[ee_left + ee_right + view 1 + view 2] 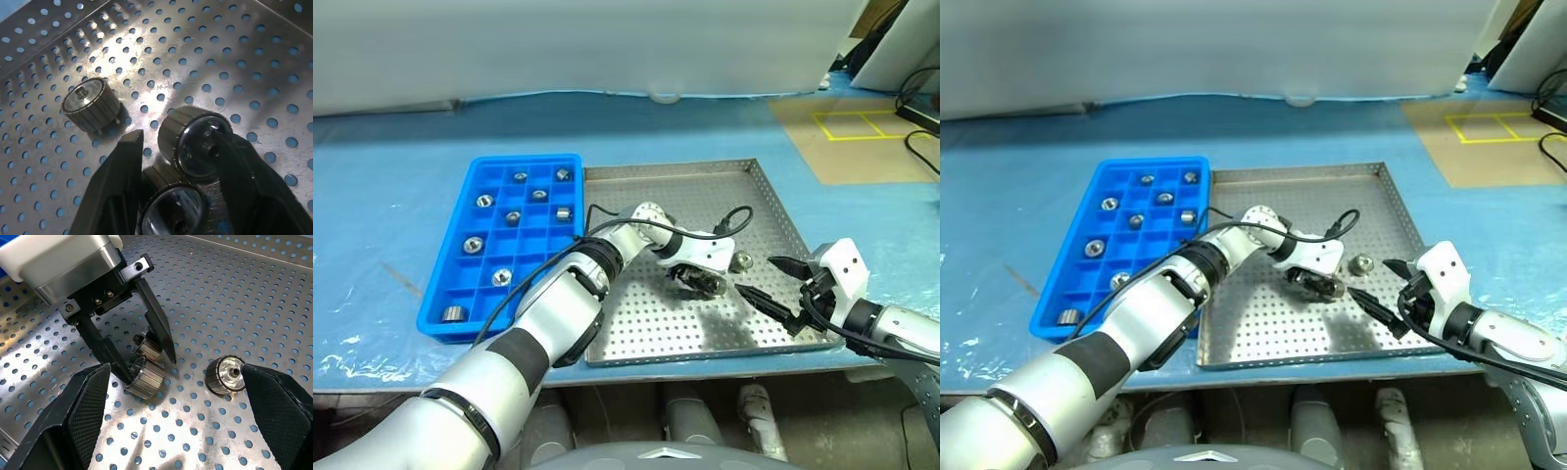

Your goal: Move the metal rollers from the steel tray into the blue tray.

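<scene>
- In the middle of the steel tray (pixel 773 201), the left end effector (pixel 146 363) reaches down to the perforated base, its two black fingers set narrowly on either side of a pair of metal rollers (pixel 146 377) lying together; whether they are gripped firmly enough to count as held cannot be told.
- In the left wrist view, one roller of the pair (pixel 193 142) lies on its side between the fingertips, the other (pixel 171 205) deeper between the fingers.
- Just beside the left end effector, a third roller (pixel 225 375) lies loose on the tray base, apart from the pair.
- Near the tray's right front corner, the right end effector (pixel 771 279) hovers with its fingers spread wide and nothing between them, pointing toward the left end effector.
- Touching the steel tray's left rim, the blue tray (pixel 450 284) lies on the blue-covered bench (pixel 391 176); several rollers already sit singly in its square compartments, among them one near the front left corner (pixel 454 313).
- Across the left arm, a black cable (pixel 724 223) loops above the tray.
</scene>
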Action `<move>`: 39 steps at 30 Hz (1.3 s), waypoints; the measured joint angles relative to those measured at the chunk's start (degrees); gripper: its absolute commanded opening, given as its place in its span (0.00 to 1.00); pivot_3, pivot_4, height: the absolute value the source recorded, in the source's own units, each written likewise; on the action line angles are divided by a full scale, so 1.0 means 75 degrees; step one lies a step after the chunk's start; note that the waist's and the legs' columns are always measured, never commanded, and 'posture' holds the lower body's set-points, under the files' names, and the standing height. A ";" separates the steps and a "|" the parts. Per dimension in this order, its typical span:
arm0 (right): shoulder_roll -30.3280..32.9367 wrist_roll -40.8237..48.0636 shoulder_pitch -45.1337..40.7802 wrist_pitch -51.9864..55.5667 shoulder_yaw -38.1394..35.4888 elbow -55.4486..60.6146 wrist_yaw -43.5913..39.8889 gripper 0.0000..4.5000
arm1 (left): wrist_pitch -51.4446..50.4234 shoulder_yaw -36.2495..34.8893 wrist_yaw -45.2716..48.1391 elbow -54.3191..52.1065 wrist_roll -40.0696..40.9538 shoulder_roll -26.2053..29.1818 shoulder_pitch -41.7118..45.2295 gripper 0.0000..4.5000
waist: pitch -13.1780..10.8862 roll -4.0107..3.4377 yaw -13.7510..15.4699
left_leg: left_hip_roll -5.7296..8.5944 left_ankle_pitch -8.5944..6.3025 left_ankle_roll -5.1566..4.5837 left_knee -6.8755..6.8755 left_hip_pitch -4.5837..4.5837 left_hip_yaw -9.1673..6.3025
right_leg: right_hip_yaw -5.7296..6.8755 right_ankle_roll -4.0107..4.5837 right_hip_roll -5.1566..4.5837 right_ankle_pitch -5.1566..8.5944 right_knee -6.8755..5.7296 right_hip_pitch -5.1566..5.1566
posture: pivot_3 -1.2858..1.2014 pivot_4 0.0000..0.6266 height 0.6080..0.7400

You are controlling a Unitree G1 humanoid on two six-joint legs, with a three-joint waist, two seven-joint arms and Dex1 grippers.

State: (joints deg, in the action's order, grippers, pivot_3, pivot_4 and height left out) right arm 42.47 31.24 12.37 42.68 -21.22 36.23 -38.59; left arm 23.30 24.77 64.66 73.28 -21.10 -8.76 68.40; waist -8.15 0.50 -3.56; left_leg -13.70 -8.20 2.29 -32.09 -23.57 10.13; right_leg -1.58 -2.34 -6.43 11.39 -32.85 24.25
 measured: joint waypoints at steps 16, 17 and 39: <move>0.0128 -0.0112 -0.0479 -0.0137 0.0513 -0.0371 -0.0180 1.00 | -0.0271 -0.0732 0.0137 -0.0180 0.0581 0.0181 -0.0386 0.20 | 0.0030 -0.0039 -0.0054 | -0.0005 -0.0037 0.0018 0.0004 0.0004 0.0001 | 0.0003 0.0015 0.0001 -0.0008 0.0004 0.0002 | 0.31 0.24 1.00; 0.0129 -0.0111 -0.0516 -0.0137 0.0541 -0.0391 -0.0203 1.00 | -0.0368 -0.0935 0.0099 -0.0174 0.0761 0.0202 -0.0460 0.20 | 0.0029 -0.0041 -0.0052 | -0.0004 -0.0037 0.0018 0.0003 0.0003 0.0002 | 0.0002 0.0016 0.0001 -0.0009 0.0003 0.0004 | 0.31 0.24 1.00; -0.0910 0.0896 -0.2973 -0.0339 0.1505 -0.1762 -0.0486 1.00 | -0.6599 -0.5499 -0.2177 -0.3497 0.6178 0.0471 -0.1849 0.20 | -0.0003 -0.0078 0.0286 | -0.0005 -0.0036 0.0020 0.0021 -0.0056 0.0020 | -0.0002 0.0049 0.0001 -0.0027 -0.0012 0.0083 | 0.40 0.24 1.00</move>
State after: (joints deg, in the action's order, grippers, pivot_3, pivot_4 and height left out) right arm 35.64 37.96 -9.93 40.14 -9.94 23.01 -42.24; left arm -26.19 -16.47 48.34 47.05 25.24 -5.23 54.54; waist -8.17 -0.09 -1.42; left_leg -13.73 -8.47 2.44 -31.93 -23.99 10.28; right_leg -1.60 -1.97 -6.42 11.19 -32.94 24.87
